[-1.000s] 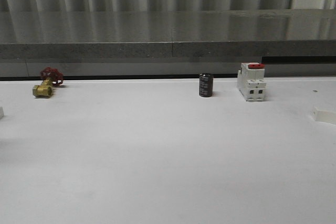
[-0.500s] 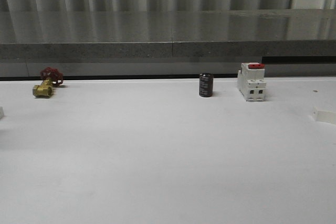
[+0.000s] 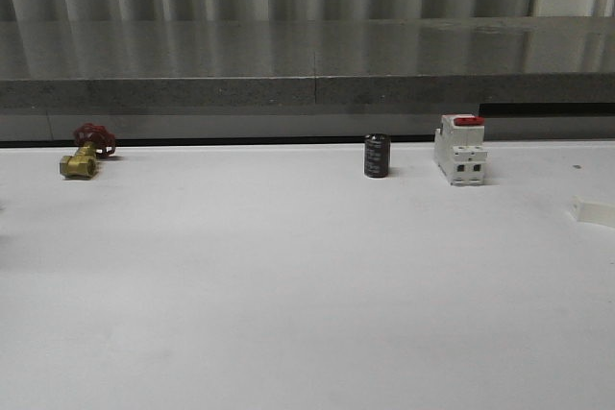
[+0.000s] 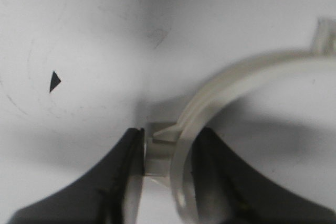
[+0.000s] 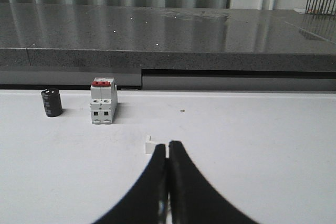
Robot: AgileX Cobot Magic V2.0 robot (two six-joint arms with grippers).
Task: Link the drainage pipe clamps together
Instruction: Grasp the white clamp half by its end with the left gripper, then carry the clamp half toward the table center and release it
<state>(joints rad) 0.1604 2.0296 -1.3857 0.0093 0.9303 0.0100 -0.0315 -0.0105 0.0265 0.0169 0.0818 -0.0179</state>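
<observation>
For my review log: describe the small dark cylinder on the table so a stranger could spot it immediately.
Look along the far edge of the white table, below the grey stone ledge. The cylinder stands upright just left of the white breaker; it is the one black, round item there.

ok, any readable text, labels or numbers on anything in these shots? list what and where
None readable.
Capacitor: a pale patch that may be a label, too blurred to read.
Breaker: red switch on top, no legible markings in the front or right wrist view.
Valve: no markings visible.
Clamp in the left end effector: plain pale plastic, no print.
Table: one small black triangular mark, not a letter.
</observation>
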